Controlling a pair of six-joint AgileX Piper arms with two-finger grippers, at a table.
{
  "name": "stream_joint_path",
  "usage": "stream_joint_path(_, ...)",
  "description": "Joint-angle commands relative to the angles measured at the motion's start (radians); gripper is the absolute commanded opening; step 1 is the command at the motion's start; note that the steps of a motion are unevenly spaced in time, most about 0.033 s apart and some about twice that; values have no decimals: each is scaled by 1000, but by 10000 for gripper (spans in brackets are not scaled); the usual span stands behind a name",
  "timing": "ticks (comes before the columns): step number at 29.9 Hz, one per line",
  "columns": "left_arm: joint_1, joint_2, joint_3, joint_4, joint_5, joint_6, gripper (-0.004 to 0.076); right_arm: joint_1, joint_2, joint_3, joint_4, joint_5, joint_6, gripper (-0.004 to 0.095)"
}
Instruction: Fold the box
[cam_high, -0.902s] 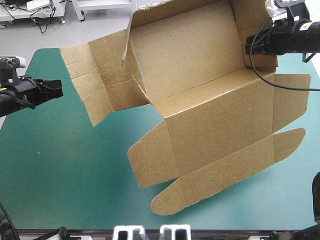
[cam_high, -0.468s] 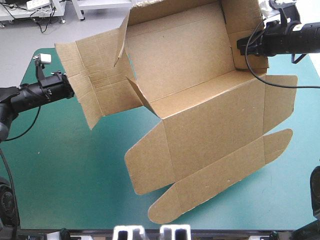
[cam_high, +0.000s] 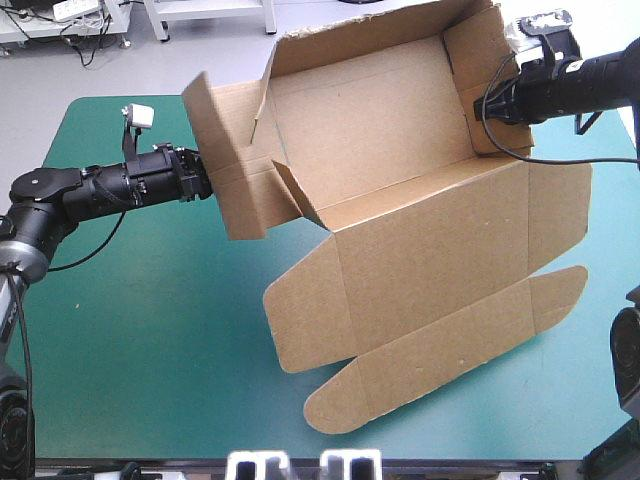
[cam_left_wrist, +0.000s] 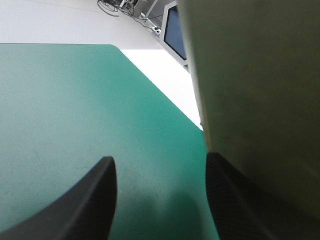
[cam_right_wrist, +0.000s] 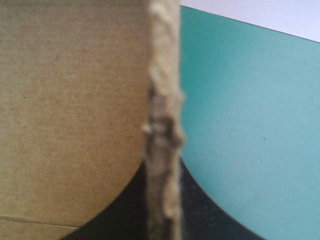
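My right gripper pinches the end wall of the brown cut-cardboard box, centre to upper right, anchoring it. My left gripper, spread open, presses the side flap, likely to raise it.

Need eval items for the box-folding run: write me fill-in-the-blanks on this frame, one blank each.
1. The right gripper is ____ on a raised end wall of the box.
2. The left gripper is ____, with the board beside one finger, not between them.
3. The table cover is ____.
Missing words: shut; open; teal-green.
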Motion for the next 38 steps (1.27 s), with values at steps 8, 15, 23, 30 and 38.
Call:
stream_joint_path(8, -33, -90, -94, -82, 106, -71, 496, 145, 4, -26, -101, -137, 119, -24)
stream_joint_path(15, -54, -90, -115, -7, 103, -94, 497, 243, 24, -26, -225, -196, 223, -24)
stream_joint_path(23, -97, -92, -115, 133, -113, -177, 497, 301, 57, -26, -301, -216, 296, -24)
stream_joint_path(30, -211, -93, -115, 438, -440, -405, 495, 378, 68, -26, -399, -274, 373, -24)
stream_joint_path(38, -321, -87, -115, 959, -633, -931, 492, 437, 92, -26, -331, -271, 403, -24)
